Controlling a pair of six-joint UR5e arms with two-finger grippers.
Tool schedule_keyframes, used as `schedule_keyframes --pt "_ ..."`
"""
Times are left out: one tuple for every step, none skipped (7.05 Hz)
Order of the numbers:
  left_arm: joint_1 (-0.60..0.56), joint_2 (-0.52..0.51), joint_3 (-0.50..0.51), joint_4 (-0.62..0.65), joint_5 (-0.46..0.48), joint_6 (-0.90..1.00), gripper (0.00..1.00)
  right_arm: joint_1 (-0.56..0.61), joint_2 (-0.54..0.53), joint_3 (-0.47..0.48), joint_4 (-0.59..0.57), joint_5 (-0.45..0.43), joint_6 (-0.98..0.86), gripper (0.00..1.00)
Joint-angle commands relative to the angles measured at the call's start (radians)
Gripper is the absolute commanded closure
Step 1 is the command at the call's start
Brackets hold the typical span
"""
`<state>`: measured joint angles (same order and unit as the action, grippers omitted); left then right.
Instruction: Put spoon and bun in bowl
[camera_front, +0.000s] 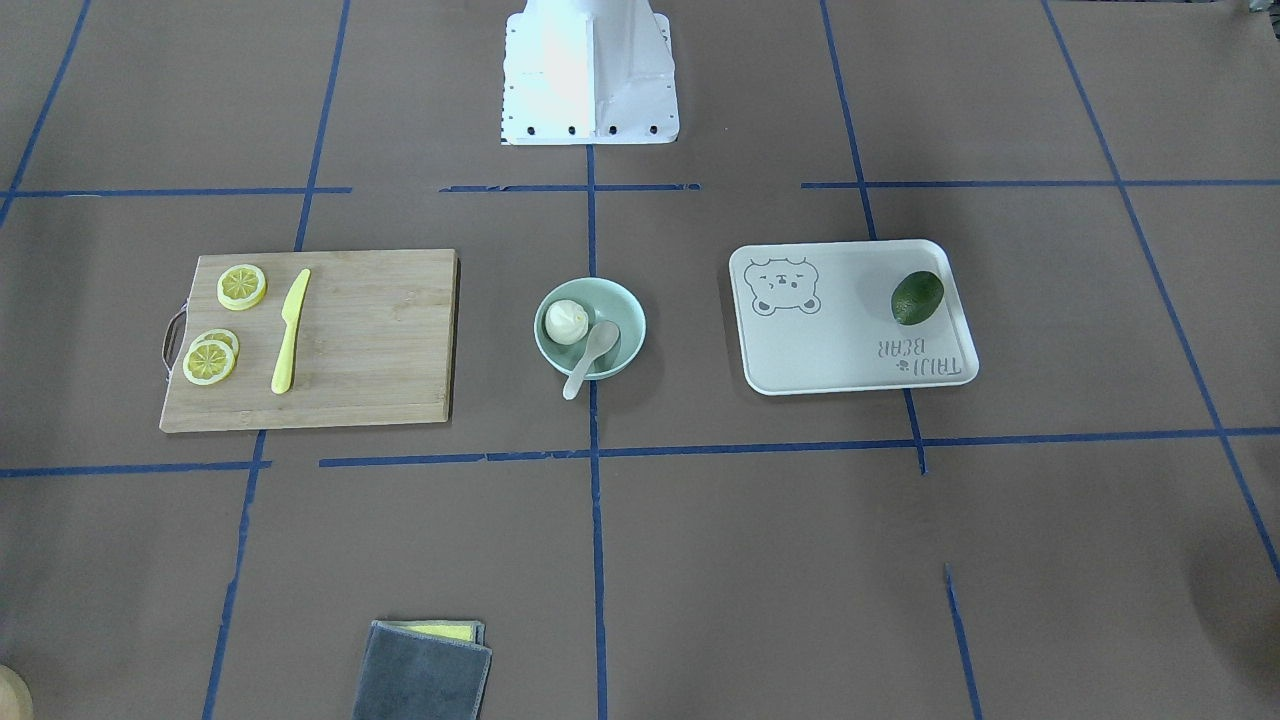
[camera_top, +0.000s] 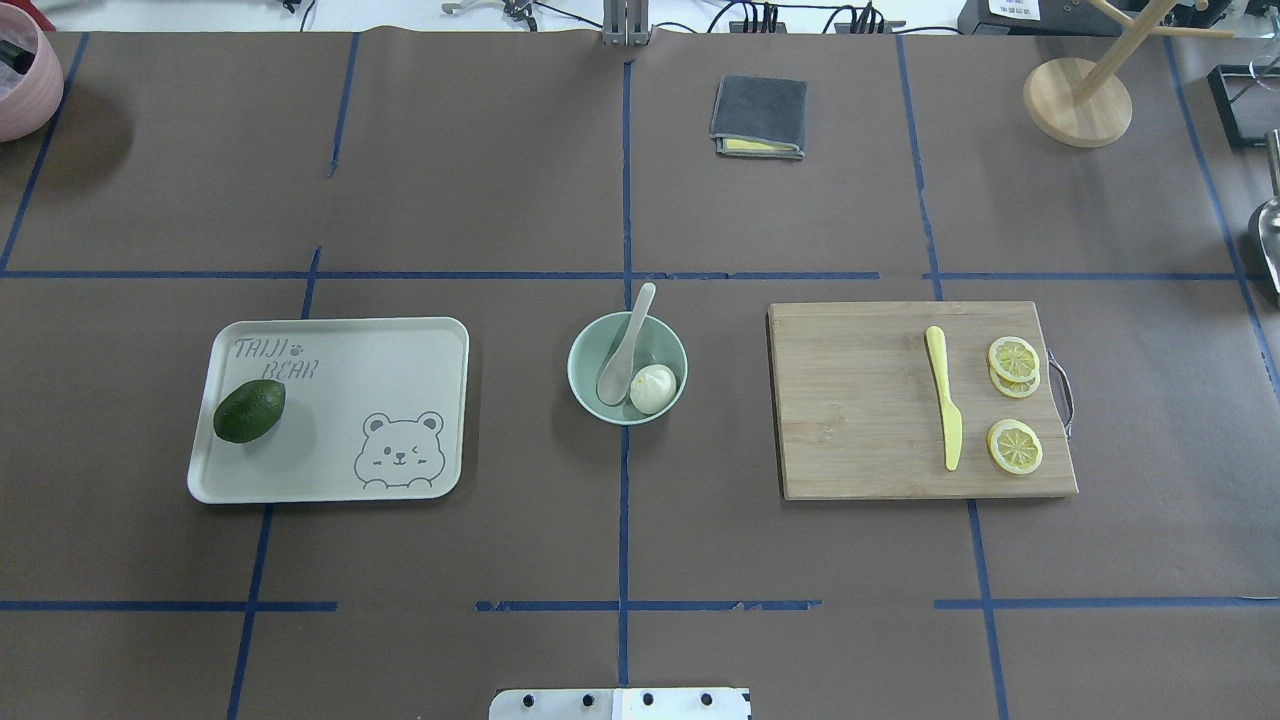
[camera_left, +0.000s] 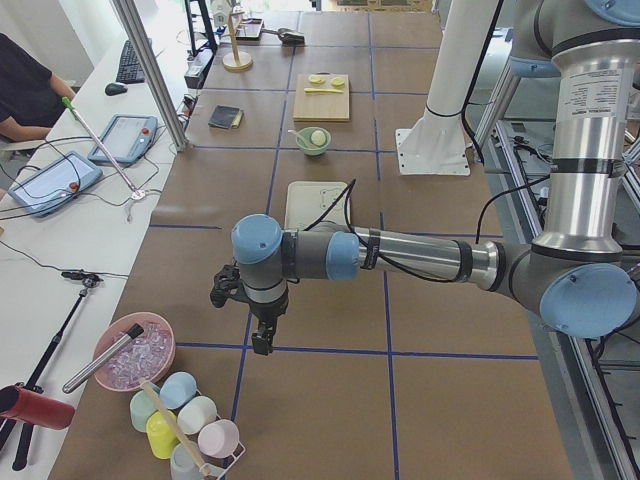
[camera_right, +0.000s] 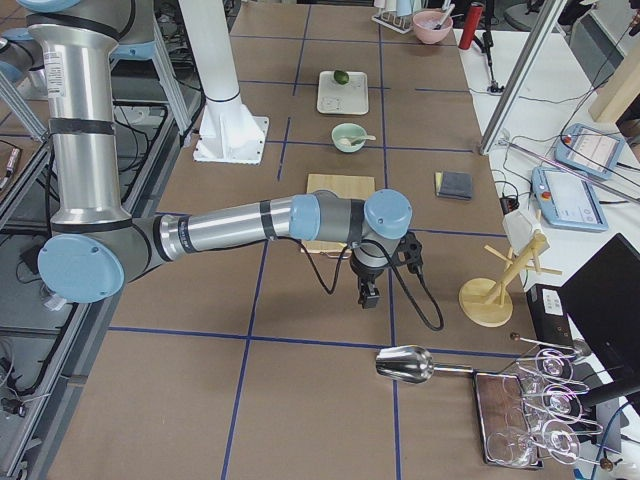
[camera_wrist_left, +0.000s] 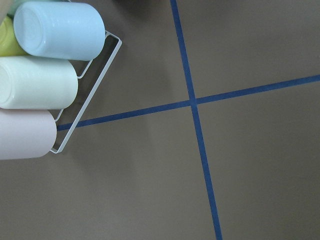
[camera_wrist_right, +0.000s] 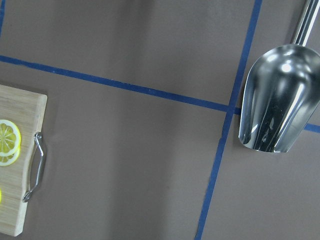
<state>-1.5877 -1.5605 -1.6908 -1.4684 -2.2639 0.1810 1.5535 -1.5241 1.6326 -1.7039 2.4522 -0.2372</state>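
Observation:
The pale mint-green bowl (camera_top: 668, 345) stands at the middle of the table, also seen in the front view (camera_front: 627, 312). The white pleated bun (camera_top: 652, 389) (camera_front: 565, 322) lies inside it. The off-white spoon (camera_top: 625, 345) (camera_front: 592, 355) rests with its scoop in the bowl and its handle over the rim. My left gripper (camera_left: 262, 340) hangs over bare table far from the bowl, near a cup rack. My right gripper (camera_right: 369, 297) hangs past the cutting board, near a metal scoop. Both show only in the side views, so I cannot tell whether they are open or shut.
A wooden cutting board (camera_top: 860, 400) holds a yellow knife (camera_top: 944, 410) and lemon slices (camera_top: 1014, 445). A bear tray (camera_top: 340, 400) holds an avocado (camera_top: 249, 410). A folded grey cloth (camera_top: 759, 117), a wooden stand (camera_top: 1077, 100), a metal scoop (camera_wrist_right: 277, 100) and racked cups (camera_wrist_left: 45, 75) lie further out.

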Motion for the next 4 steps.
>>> schedule_keyframes --pt "0.0 0.013 0.0 0.005 -0.005 -0.001 0.0 0.003 -0.004 -0.069 0.131 0.002 0.024 0.0" --pt "0.0 0.014 0.0 0.011 -0.006 -0.011 0.0 0.003 -0.007 -0.071 0.135 0.004 0.079 0.0" --pt "0.0 0.046 0.002 0.003 -0.028 -0.012 0.0 0.003 -0.007 -0.07 0.138 -0.001 0.088 0.0" --pt "-0.002 0.049 0.0 0.003 -0.028 -0.014 0.0 0.003 -0.005 -0.068 0.138 -0.001 0.088 0.0"
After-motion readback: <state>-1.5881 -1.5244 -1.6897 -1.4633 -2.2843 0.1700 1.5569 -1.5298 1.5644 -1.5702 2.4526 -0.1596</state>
